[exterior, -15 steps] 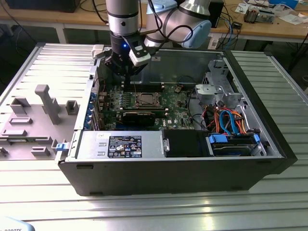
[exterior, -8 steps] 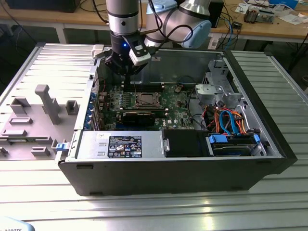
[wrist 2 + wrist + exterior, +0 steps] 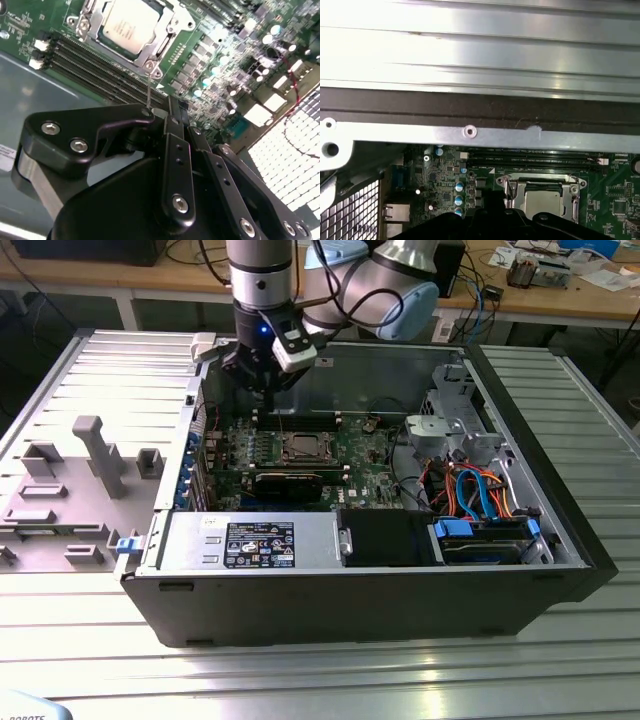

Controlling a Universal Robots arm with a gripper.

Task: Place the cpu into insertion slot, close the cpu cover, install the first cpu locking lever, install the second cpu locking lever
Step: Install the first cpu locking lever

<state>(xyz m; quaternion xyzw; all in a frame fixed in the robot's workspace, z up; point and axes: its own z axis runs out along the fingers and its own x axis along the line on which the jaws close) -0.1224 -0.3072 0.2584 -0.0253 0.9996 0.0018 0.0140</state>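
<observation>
- Exterior view: the gripper (image 3: 262, 390) hangs over the far edge of the green board (image 3: 370, 455) in the open computer case (image 3: 560, 510), just toward the exterior view's left of the insertion slot (image 3: 301, 447).
- Second wrist view: fingers (image 3: 172, 122) pressed together, nothing gripped; the cpu (image 3: 126, 26) sits in its socket, the cpu cover (image 3: 167, 30) framing it.
- First wrist view: cpu (image 3: 543, 201) seated, beside the memory slots (image 3: 535, 156).
</observation>
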